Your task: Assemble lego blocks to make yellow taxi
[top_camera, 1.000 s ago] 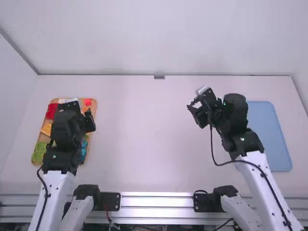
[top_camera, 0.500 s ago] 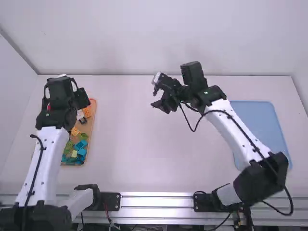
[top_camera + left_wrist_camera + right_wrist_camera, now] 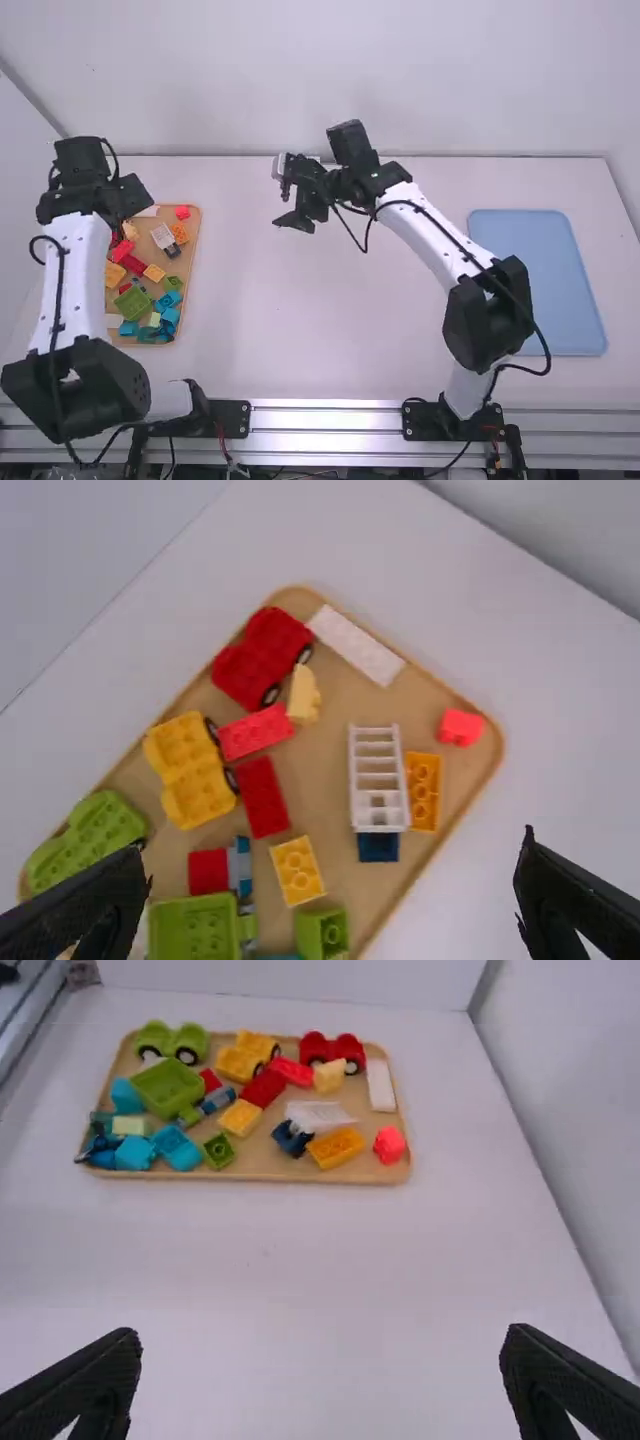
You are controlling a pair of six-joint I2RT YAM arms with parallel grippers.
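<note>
Three wheeled bases lie in the brown tray (image 3: 420, 880): one yellow (image 3: 195, 770), one red (image 3: 260, 655), one green (image 3: 90, 845). Two plain red bricks (image 3: 255, 730) (image 3: 264, 797) sit between the yellow base and the white rack (image 3: 378, 770), a ribbed, ladder-like piece with a dark blue block (image 3: 378, 847) at one end. Beside the rack is one orange brick (image 3: 422, 790); one yellow brick (image 3: 298, 870) and one smooth white plate (image 3: 355, 645) lie elsewhere in the tray. The blue pieces (image 3: 175, 1147) crowd together, too jumbled to count surely. In the high view the left arm covers part of the tray, which has rounded corners and looks wooden. The left gripper (image 3: 130, 200) is over the tray, the right gripper (image 3: 290, 208) above the white table (image 3: 350, 340); both have fingers spread wide, holding nothing. One smooth blue tray (image 3: 537, 280) lies at the right.
</note>
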